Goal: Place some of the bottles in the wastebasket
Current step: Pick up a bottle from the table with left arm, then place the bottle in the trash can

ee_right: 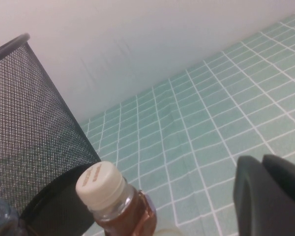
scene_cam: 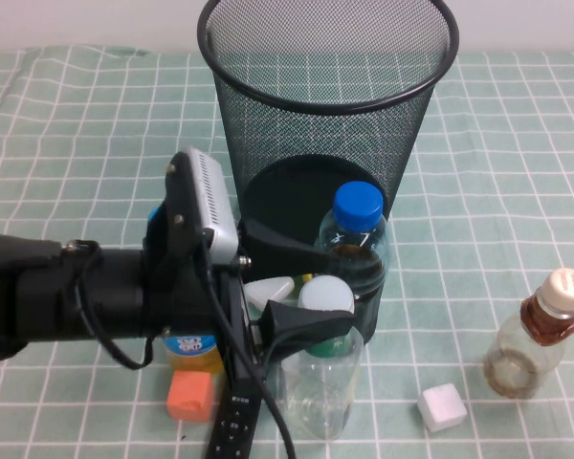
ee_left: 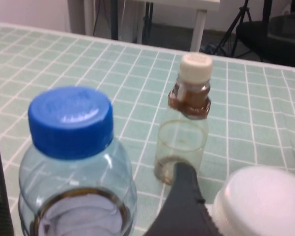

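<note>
Tabletop (scene_cam: 67, 115) under a green checked cloth carried everything, and the wastebasket (scene_cam: 327, 124) stood upright at the far middle, empty as far as its mesh showed. From the robot's left side the left arm reached in low, its left hand (scene_cam: 318, 289) spread apart, one finger (scene_cam: 282, 247) toward the dark-blue-capped bottle (scene_cam: 357, 251) just in front of the bin's base, the other finger (scene_cam: 306, 325) beside the white cap of the green-banded bottle (scene_cam: 318, 378); that cap sat roughly between the fingers, though whether either pad touched it could not be told. The cream-capped bottle (scene_cam: 536, 339) stood upright well off to the right, untouched. The right hand (ee_right: 273, 194) showed only in its own wrist view, hovering near that squat bottle, and whether its fingers were apart or together could not be told. An orange-liquid bottle (scene_cam: 191, 349), a remote (scene_cam: 234, 426), an orange block (scene_cam: 190, 395) and a white cube (scene_cam: 442, 407) lay nearby. To grasp well, the left hand would probably need to centre on the white-capped neck, keep clear of the blue-capped neighbour, close squarely below the cap, then lift straight up above the tall rim before carrying over and releasing.
</note>
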Robot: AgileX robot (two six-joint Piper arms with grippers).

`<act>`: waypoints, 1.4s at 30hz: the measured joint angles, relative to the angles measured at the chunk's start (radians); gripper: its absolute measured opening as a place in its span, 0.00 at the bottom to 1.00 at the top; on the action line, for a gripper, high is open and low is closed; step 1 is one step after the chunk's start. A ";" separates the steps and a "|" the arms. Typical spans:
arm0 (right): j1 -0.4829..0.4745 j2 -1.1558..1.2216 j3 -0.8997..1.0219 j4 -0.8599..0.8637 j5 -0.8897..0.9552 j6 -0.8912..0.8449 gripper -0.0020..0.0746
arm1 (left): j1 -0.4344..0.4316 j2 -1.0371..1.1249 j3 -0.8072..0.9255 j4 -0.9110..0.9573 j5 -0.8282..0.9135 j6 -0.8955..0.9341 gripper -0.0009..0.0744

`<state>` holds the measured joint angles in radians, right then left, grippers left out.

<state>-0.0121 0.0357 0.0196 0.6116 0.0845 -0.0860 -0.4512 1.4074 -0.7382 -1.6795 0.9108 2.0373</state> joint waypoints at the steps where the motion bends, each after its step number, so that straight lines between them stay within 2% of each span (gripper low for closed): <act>1: 0.000 0.000 0.000 0.000 0.000 -0.001 0.02 | 0.000 0.012 0.000 -0.002 -0.003 0.000 0.63; 5: 0.000 0.002 -0.010 0.000 0.020 -0.001 0.02 | 0.000 0.047 -0.002 -0.002 -0.007 0.000 0.60; 8: 0.000 0.027 -0.065 0.000 0.084 -0.007 0.02 | 0.000 0.054 -0.002 -0.002 -0.009 0.000 0.47; 11: 0.000 0.086 -0.164 -0.005 0.172 -0.029 0.02 | -0.002 0.054 -0.014 0.001 -0.007 -0.039 0.48; 14: 0.000 0.187 -0.287 -0.033 0.306 -0.052 0.02 | -0.004 0.045 -0.067 0.047 -0.005 -0.194 0.48; 17: 0.000 0.311 -0.433 -0.106 0.479 -0.057 0.02 | -0.004 0.010 -0.171 0.187 -0.005 -0.453 0.48; 22: 0.000 0.533 -0.656 -0.286 0.755 -0.042 0.02 | -0.004 -0.054 -0.426 0.533 0.068 -0.962 0.48; 29: 0.000 0.689 -0.767 -0.364 0.840 -0.035 0.02 | -0.006 -0.038 -0.876 0.912 0.139 -1.319 0.48; 32: 0.000 0.709 -0.775 -0.369 0.844 -0.035 0.02 | -0.006 0.043 -1.152 1.021 0.164 -1.419 0.48; 38: 0.000 0.722 -0.778 -0.374 0.846 -0.035 0.02 | -0.006 0.327 -1.691 1.055 0.202 -1.472 0.48; 42: 0.000 0.722 -0.778 -0.377 0.846 -0.035 0.02 | -0.006 0.514 -1.912 1.101 0.197 -1.498 0.48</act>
<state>-0.0121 0.7581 -0.7579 0.2344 0.9301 -0.1213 -0.4570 1.9214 -2.6507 -0.5781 1.1079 0.5392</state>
